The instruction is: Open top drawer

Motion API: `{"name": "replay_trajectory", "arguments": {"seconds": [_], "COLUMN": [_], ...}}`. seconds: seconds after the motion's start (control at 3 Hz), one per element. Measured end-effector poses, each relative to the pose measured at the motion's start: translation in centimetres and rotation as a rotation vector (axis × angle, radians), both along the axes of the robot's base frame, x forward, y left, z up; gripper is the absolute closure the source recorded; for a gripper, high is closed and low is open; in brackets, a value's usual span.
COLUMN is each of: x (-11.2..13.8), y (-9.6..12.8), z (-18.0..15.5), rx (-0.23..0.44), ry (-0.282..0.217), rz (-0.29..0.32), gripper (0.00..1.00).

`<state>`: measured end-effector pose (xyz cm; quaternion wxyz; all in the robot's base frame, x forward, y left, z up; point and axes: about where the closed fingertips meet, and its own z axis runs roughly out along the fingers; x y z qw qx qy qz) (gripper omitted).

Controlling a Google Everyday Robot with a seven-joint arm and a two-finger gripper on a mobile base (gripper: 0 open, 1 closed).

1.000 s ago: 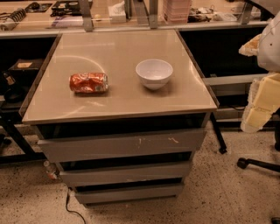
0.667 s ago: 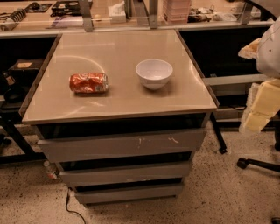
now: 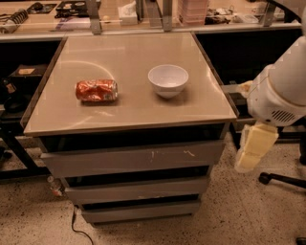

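Observation:
The top drawer (image 3: pixel 134 158) is the widest grey front, just under the tabletop, with pale scratches right of centre. It looks closed, and its tray is hidden. Two narrower grey drawer fronts (image 3: pixel 138 189) sit below it. My gripper (image 3: pixel 254 147), pale yellow, hangs from the white arm (image 3: pixel 282 91) to the right of the cabinet. It is higher than the tabletop, apart from the drawer's right end and holding nothing that I can see.
On the beige tabletop (image 3: pixel 129 115) lie a crushed red can (image 3: pixel 96 90) and a white bowl (image 3: pixel 168 80). A cluttered bench (image 3: pixel 143 14) runs behind. A chair base (image 3: pixel 282 179) is on the floor at right, and a cable (image 3: pixel 79 229) at lower left.
The arm and gripper have moved left and down, closer to the cabinet's right side. The drawers, can and bowl have not moved.

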<state>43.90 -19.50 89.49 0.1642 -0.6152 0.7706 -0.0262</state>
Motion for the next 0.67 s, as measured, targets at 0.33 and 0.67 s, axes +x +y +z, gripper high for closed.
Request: {"name": "replay_trajectory", "arguments": {"seconds": [0.33,0.67], "x": [0.1,-0.2], "y": [0.9,1.1], "z": [-4.0,-6.4], "rx": [0.016,0.037], "ry": [0.041,0.086], "rz": [0.020,-0.001], "gripper": [0.00,0.00]}}
